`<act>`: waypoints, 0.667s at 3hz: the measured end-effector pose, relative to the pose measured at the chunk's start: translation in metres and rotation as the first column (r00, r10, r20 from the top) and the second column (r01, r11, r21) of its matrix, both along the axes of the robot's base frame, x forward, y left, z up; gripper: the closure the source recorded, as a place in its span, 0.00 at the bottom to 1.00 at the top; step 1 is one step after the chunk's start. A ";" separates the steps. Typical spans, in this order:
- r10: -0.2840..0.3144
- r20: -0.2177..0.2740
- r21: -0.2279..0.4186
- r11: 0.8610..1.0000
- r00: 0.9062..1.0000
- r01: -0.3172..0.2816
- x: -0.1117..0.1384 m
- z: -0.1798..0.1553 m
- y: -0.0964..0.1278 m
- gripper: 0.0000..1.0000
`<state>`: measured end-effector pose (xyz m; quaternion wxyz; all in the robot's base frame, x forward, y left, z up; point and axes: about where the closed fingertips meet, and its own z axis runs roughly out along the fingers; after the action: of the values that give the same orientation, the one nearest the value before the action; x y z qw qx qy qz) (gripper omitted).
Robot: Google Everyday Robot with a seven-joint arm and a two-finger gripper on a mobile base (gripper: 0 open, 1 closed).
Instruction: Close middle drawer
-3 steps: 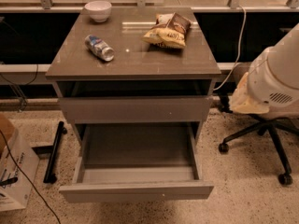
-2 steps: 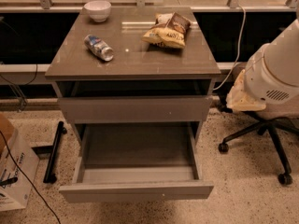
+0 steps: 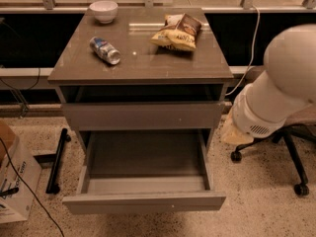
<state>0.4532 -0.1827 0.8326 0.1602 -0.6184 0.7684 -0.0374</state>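
The middle drawer (image 3: 144, 201) of the grey-brown cabinet stands pulled far out toward me. Its plain handleless front panel is nearest, and its grey sides and empty floor (image 3: 145, 154) show behind it. Above it, the upper drawer front (image 3: 143, 115) sits slightly out, with a dark gap under the cabinet top. My gripper is in view. The white rounded body of my arm (image 3: 276, 93) shows at the right, beside the cabinet's right side and apart from the drawer.
On the cabinet top (image 3: 143, 63) lie a white bowl (image 3: 104, 11), a metal can on its side (image 3: 104, 50) and a chip bag (image 3: 178, 32). An office chair base (image 3: 291, 157) stands at the right, and a cardboard box (image 3: 12, 177) and black cables at the left.
The white arm body has shifted slightly left and down and takes more of the right side. The drawers have not moved.
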 end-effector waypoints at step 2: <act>-0.025 -0.129 0.097 0.995 0.991 0.037 -0.017 -0.111 0.009 1.00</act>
<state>0.4361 -0.1736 0.7213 0.1409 -0.5988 0.7875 0.0380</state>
